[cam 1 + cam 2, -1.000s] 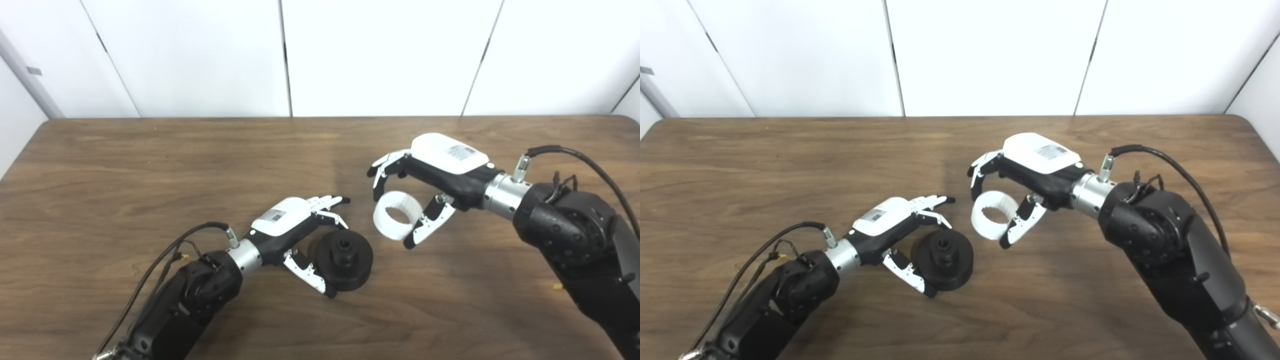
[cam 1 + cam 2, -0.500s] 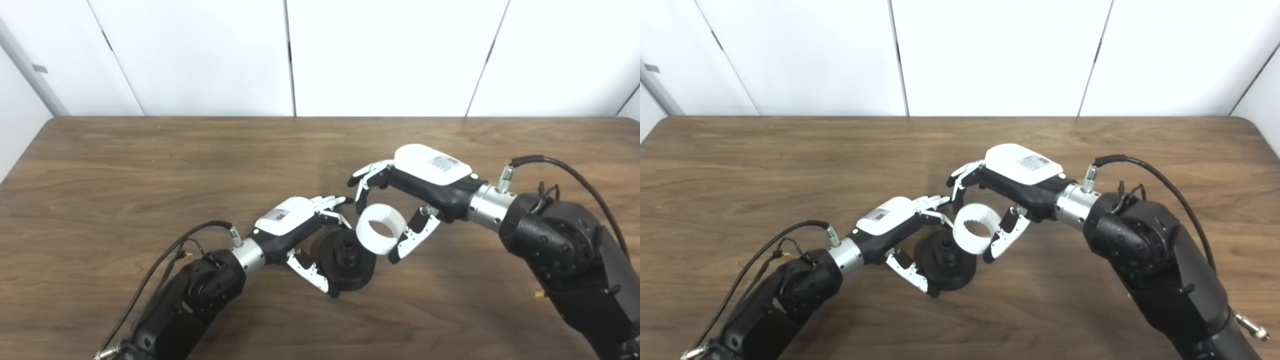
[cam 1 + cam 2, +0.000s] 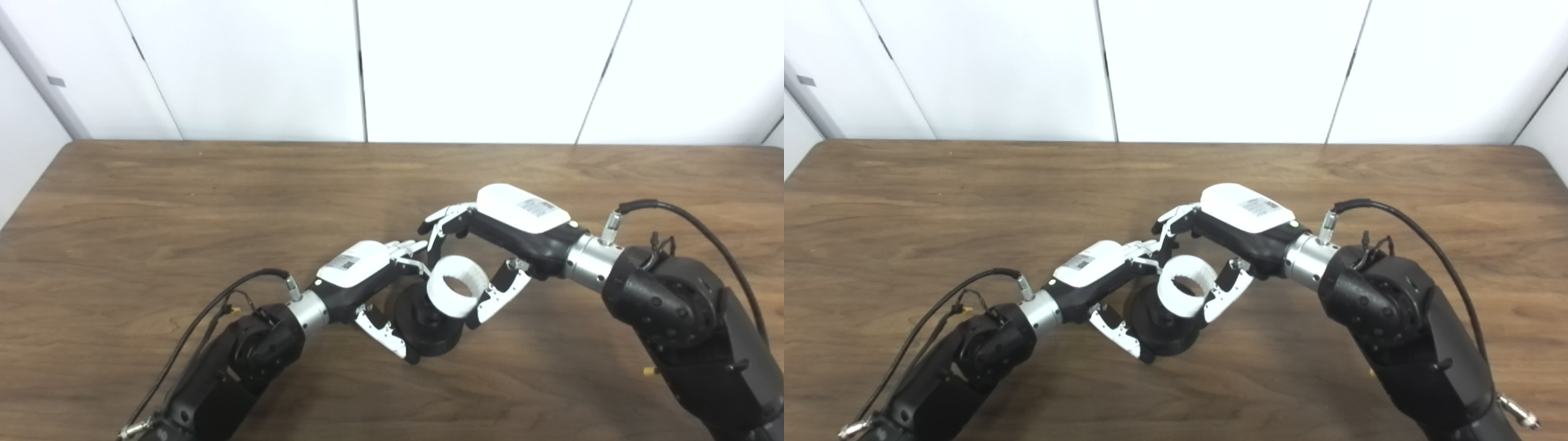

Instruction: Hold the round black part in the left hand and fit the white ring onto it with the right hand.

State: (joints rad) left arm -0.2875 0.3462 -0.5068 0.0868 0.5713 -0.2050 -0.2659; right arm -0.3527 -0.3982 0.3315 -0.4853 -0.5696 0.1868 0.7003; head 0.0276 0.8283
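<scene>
Wooden table (image 3: pixel 184 202), left hand (image 3: pixel 367 278) gripping black part (image 3: pixel 432 327), right hand (image 3: pixel 496 245) holding white ring (image 3: pixel 456 294) over it

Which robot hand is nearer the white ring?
Right. The right robot hand grips the ring; the left robot hand sits beside it, holding the black part.

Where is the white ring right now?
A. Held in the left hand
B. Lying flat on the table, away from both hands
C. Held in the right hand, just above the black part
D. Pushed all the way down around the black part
C: the right hand grips the white ring between fingers and thumb, tilted over the round black part that the left hand holds; the ring is not seated yet.
</scene>
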